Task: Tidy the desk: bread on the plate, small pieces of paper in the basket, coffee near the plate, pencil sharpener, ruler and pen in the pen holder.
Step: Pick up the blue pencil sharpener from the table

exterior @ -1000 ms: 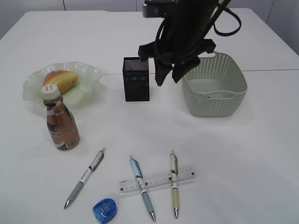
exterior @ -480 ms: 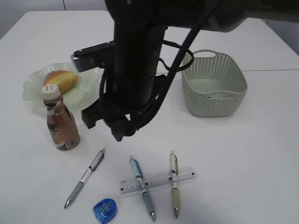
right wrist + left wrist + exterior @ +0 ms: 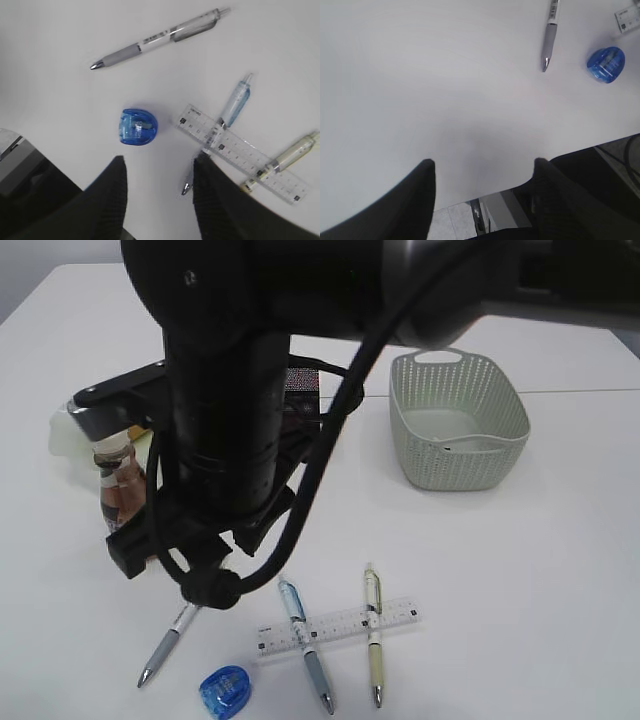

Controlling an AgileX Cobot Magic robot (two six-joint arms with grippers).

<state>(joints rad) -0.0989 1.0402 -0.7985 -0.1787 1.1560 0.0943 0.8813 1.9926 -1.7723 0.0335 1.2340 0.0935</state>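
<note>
My right gripper [image 3: 159, 160] hangs open and empty above the desk [image 3: 520, 570], just short of the blue pencil sharpener [image 3: 138, 127]. Its black arm fills the left and middle of the exterior view, gripper [image 3: 170, 570] low near the grey pen [image 3: 180, 630]. The clear ruler [image 3: 340, 627] lies across a blue pen [image 3: 303, 645] and a yellow-green pen [image 3: 372, 635]. The arm hides the bread and most of the plate [image 3: 62, 430], coffee [image 3: 120, 490] and pen holder [image 3: 303, 380]. My left gripper [image 3: 484, 162] is open over the desk's front edge. The small pieces of paper are out of view.
The grey-green basket [image 3: 460, 420] stands at the back right, apart from the arm. In the left wrist view the grey pen [image 3: 550, 37] and pencil sharpener [image 3: 605, 58] lie far ahead at the upper right. Floor and a dark frame show below the desk edge.
The right arm has swung from above the pen holder forward and to the left, down over the pens, and now covers the plate and bread. Objects on the desk have not moved.
</note>
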